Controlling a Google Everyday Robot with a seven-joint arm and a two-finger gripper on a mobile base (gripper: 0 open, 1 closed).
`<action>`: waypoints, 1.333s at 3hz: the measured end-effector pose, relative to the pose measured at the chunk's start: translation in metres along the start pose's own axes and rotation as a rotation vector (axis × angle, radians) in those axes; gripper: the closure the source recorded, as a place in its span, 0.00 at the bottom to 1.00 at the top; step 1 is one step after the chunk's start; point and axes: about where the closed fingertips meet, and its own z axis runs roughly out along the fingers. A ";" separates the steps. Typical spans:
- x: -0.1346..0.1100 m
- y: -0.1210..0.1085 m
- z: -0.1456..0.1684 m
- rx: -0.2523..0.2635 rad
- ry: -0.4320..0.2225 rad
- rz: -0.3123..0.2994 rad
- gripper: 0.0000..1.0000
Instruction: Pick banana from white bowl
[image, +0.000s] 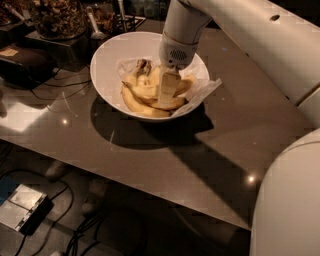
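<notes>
white arm (240, 30), vented wrist (177, 47), pale jaws in bowl (107, 65).

Gripper (166, 95) sits low inside the white bowl (107, 65) — among yellow bananas (140, 106).

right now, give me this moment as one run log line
stage: grasp not confirmed | claw: down inside white bowl, by the banana | banana: lying in bowl, not lifted
</notes>
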 end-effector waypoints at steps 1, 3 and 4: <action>-0.001 0.004 0.005 0.007 -0.002 -0.018 0.57; -0.001 0.004 0.006 0.007 -0.002 -0.020 0.99; -0.003 0.007 -0.006 0.037 -0.019 -0.020 1.00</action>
